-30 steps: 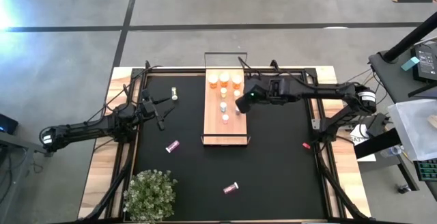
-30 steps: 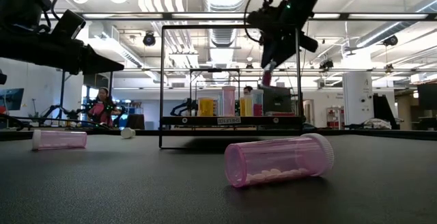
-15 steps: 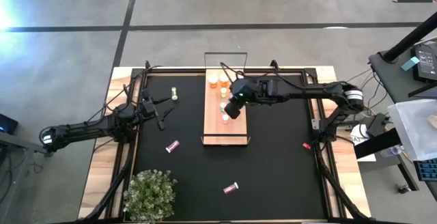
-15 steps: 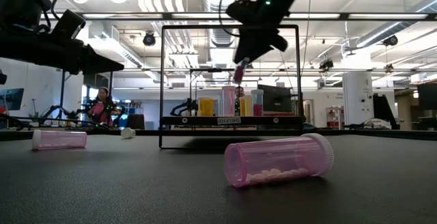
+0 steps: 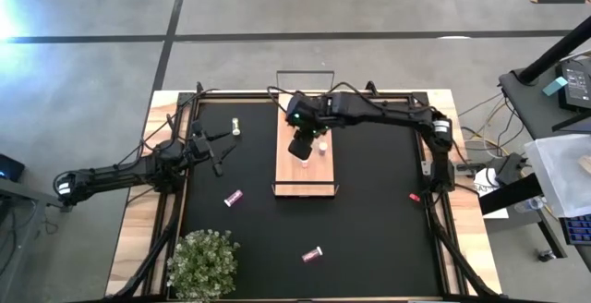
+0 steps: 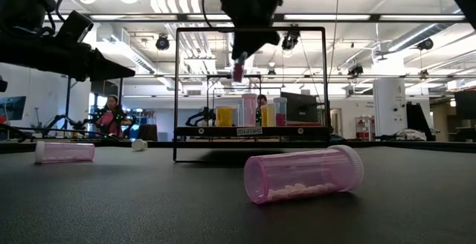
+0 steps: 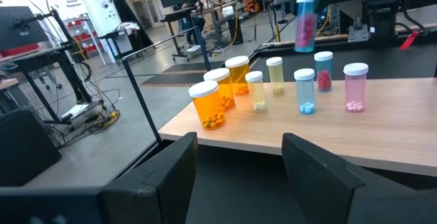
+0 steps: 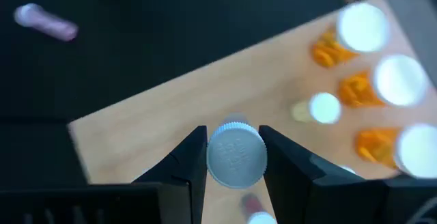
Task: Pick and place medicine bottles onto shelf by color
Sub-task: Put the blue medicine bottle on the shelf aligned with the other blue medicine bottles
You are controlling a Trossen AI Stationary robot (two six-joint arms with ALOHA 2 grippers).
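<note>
My right gripper (image 5: pixel 300 146) hangs above the light-wood shelf (image 5: pixel 294 181), shut on a slim blue medicine bottle (image 6: pixel 238 71). The bottle also shows in the left wrist view (image 7: pixel 304 24). Amber bottles (image 7: pixel 213 104), pale ones (image 7: pixel 258 91) and pink ones (image 7: pixel 355 87) stand upright on their bases on the shelf. Pink bottles (image 5: pixel 233 198) (image 5: pixel 313 254) lie on their sides on the black mat, and a whitish one (image 5: pixel 236 125) sits at the far left. My left gripper (image 5: pixel 219 160) waits open over the mat's left side. My right gripper pinches the blue bottle between its two fingers at the cap end (image 8: pixel 235 154), one finger (image 8: pixel 186 159) on each side of the white cap. The fingers slant down from above. The bottle hangs below them, cap up, lifted clear above the shelf.
A potted plant (image 5: pixel 203 264) stands at the mat's near left corner. A small red bit (image 5: pixel 414 197) lies near the right edge. The shelf's black wire frame (image 6: pixel 250 30) rises over its ends. Bare wood (image 5: pixel 300 175) shows on the shelf's near half.
My right gripper has carried the blue bottle up and toward the table's left, from the shelf's right edge to over its left half, rolling its wrist on the way. It has stayed shut on the bottle.
</note>
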